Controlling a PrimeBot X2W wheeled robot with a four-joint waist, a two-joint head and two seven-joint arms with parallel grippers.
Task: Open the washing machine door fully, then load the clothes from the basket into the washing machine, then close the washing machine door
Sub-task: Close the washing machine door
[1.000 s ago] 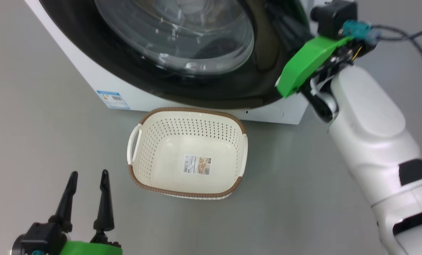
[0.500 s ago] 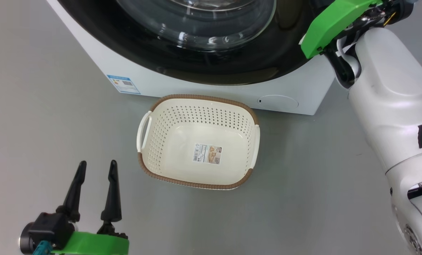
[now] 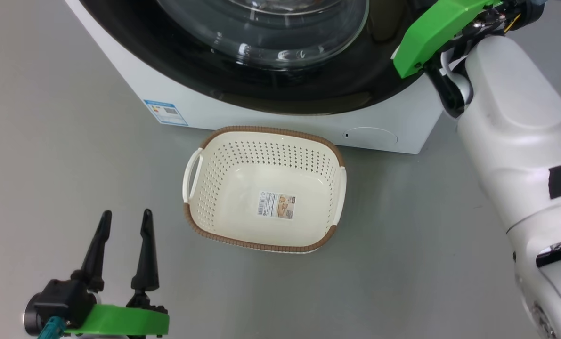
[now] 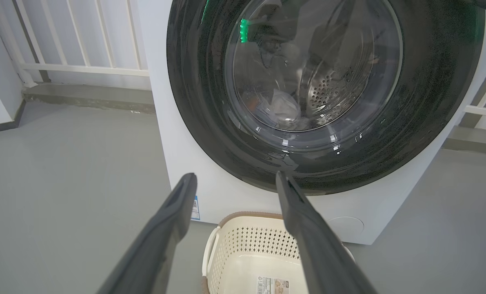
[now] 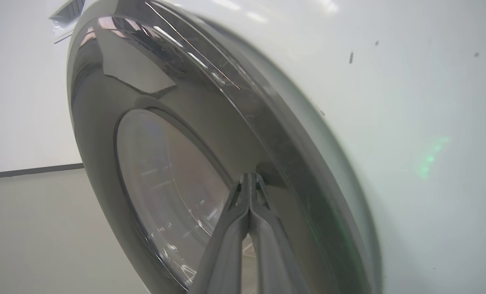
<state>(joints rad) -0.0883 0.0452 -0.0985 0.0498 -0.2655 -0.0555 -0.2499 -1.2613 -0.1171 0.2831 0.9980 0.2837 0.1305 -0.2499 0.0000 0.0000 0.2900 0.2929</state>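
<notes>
The washing machine (image 3: 205,110) stands at the top of the head view. Its door (image 3: 308,99) lies shut against the front, black rim around the glass bowl. Through the glass in the left wrist view, the clothes (image 4: 285,108) show as pale fabric with a bit of orange in the steel drum. The basket (image 3: 261,155) sits on the floor just before the machine, holding nothing but its label. My left gripper (image 3: 126,214) is open, low and left of the basket, pointing at the door (image 4: 210,134). My right gripper (image 5: 249,176) is shut, its tips against the door's black rim (image 5: 100,122).
Grey floor lies all around the basket. My pale right forearm (image 3: 511,122) reaches up along the machine's right corner. A blue sticker (image 3: 166,112) marks the machine's lower left. White railing (image 4: 83,69) and a low step stand behind the machine.
The head camera has shifted, so machine and basket sit higher and further right in the picture. My right arm stays at the door's right edge, my left gripper stays open.
</notes>
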